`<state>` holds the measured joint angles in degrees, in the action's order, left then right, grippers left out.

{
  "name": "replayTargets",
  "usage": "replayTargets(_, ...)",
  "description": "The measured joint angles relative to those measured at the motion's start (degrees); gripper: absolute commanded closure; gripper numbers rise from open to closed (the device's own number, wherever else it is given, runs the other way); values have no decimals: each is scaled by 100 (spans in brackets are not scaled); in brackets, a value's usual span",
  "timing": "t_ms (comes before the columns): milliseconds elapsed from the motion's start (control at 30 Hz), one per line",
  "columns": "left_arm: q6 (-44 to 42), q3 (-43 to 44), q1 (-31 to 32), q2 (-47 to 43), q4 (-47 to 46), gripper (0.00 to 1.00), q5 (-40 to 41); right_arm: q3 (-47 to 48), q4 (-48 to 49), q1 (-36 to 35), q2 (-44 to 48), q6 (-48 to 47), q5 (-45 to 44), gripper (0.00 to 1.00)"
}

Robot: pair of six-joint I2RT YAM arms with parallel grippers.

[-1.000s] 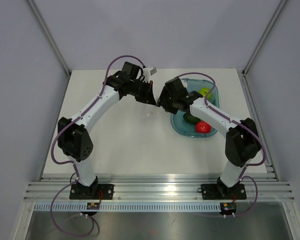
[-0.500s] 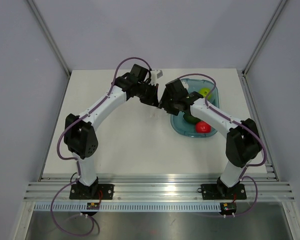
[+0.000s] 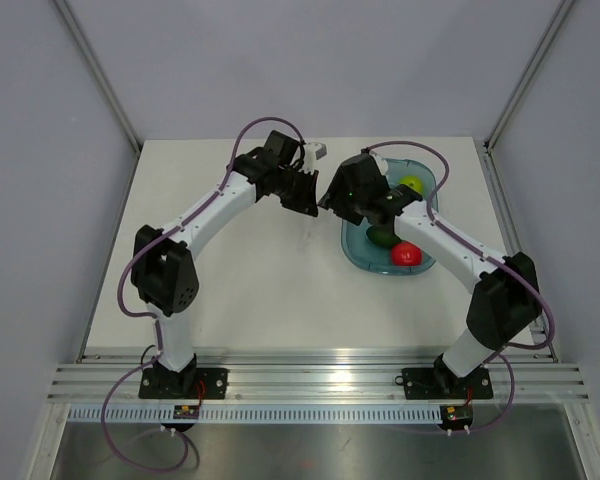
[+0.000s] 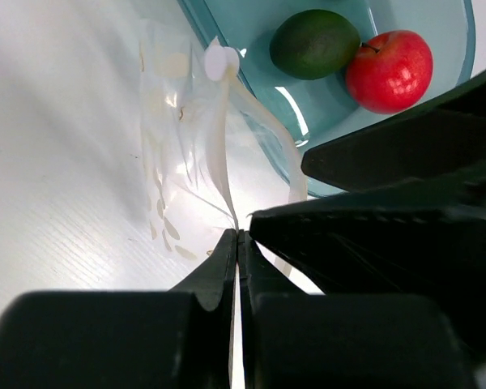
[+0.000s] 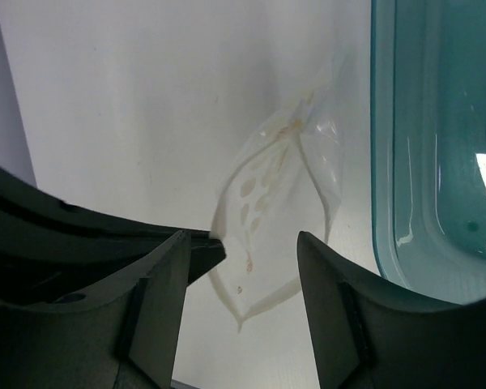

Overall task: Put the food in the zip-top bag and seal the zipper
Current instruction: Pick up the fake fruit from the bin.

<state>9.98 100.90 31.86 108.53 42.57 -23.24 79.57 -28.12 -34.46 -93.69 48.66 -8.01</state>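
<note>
Two grippers meet near the middle of the top view, just to the left of a teal tray. The left gripper is pinched tight on a thin edge of the clear bag, its two fingers pressed together with the film between them at the lower centre of the left wrist view. From that pinch the bag stretches up the frame toward the tray's rim, and its pale seal strip runs in two bands that part from each other, so the mouth stands open. The right gripper has its jaws spread wide and holds nothing; in its own view the bag hangs above the white table in the gap between the fingers, its mouth forming an open loop, with the tray wall along the right edge. The avocado sits in the tray, outside the bag, touching a red apple to its right. A lime-green apple rests in the tray's far end in the top view, apart from those two.
</note>
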Motion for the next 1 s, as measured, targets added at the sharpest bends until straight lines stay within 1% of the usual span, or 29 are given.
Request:
replayTargets(133, 2, 68, 76, 136, 125, 100, 9, -13, 184, 0, 184, 48, -55, 37)
replayTargets(300, 4, 264, 168, 317, 201, 100, 68, -20, 162, 9, 282, 57, -358, 36)
replayTargets(333, 4, 289, 179, 332, 199, 100, 79, -31, 151, 24, 308, 55, -411, 33)
replayTargets(400, 4, 293, 201, 337, 192, 100, 101, -109, 96, 79, 402, 33, -511, 32)
replayTargets(467, 4, 302, 212, 337, 192, 100, 122, -275, 4, 293, 553, 2, -511, 29)
replayTargets(533, 2, 302, 223, 337, 192, 100, 157, -544, -48, 708, 693, -44, -442, 26)
replayTargets(667, 2, 304, 227, 337, 195, 100, 232, -1027, -223, 1460, 723, -142, -437, 24)
replayTargets(733, 4, 315, 227, 337, 201, 100, 262, -1163, -343, 1515, 715, -197, -426, 24)
replayTargets(867, 2, 413, 227, 337, 240, 100, 295, -1049, -542, 1456, 476, -815, -326, 24)
replayTargets(967, -4, 487, 227, 337, 289, 100, 297, -605, -726, 1445, 11, -1633, -343, 21)
replayTargets(1000, -7, 494, 227, 337, 291, 100, 299, -509, -726, 1443, -120, -1980, -341, 18)
